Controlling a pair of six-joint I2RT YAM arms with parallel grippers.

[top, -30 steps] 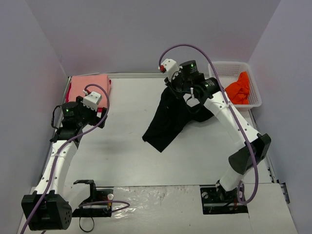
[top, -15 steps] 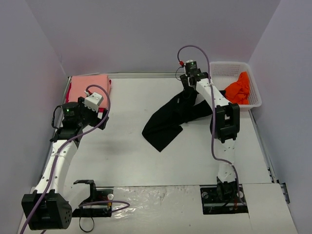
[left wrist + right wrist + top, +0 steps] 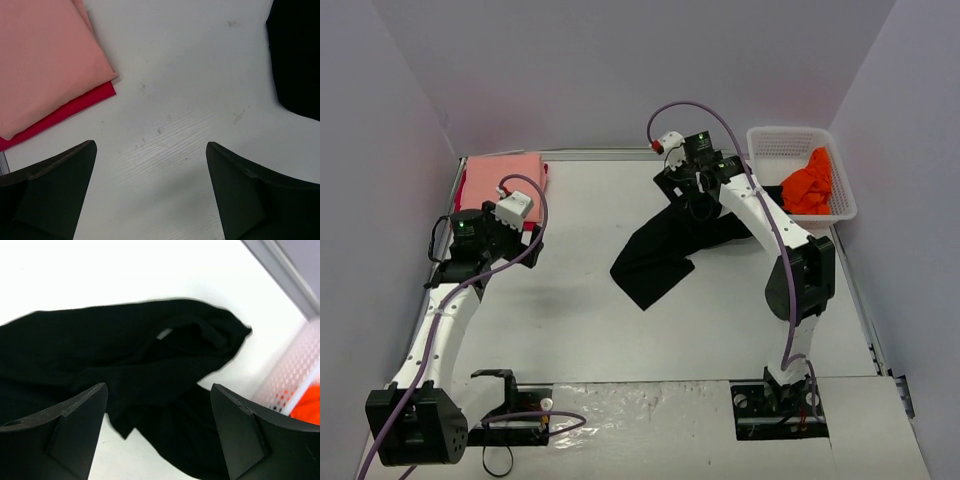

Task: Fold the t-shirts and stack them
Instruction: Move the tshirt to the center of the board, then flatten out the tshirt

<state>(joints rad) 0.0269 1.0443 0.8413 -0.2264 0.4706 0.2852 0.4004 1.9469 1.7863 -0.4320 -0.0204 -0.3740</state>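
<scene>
White tabletop [image 3: 590, 330] is bearing a limp, light-looking black shirt [image 3: 660, 250]; left gripper [image 3: 150, 150] and right gripper [image 3: 159, 390] are hanging spread and empty; pinching its hem is looking best.

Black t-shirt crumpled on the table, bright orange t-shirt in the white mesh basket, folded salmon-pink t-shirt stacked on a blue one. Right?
One error: the folded salmon-pink cloth t-shirt lies on a red cloth t-shirt, not a blue one; the left wrist view shows its red edge. The rest holds.
</scene>
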